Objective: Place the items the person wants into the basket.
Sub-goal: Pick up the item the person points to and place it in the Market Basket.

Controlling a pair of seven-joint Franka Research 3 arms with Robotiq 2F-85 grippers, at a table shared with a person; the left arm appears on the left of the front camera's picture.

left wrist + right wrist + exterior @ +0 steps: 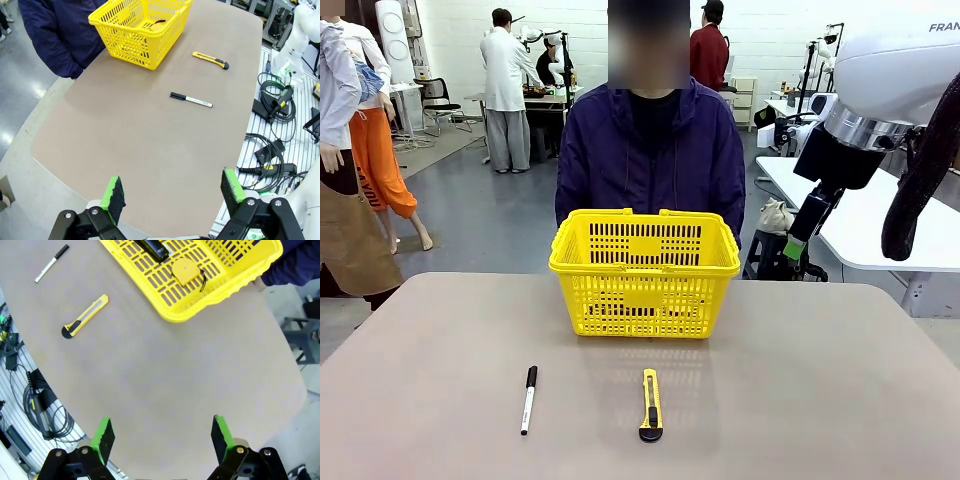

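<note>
The yellow basket [645,300] stands at the far middle of the table, in front of the person [650,150] in the dark jacket. In the right wrist view the basket [225,289] holds a round yellow tape measure [184,270] and a black stapler [152,247]. My right gripper [161,431] hangs open high over bare tabletop, well short of the basket. My left gripper [172,187] is open too, above the table's near left edge, far from the basket [135,45]. Neither holds anything.
A white marker with a black cap [528,398] and a yellow-and-black utility knife [650,405] lie on the near table, apart from each other. Cables and boxes [270,100] sit off the table's near side. The right arm's white body [895,70] hangs at the upper right.
</note>
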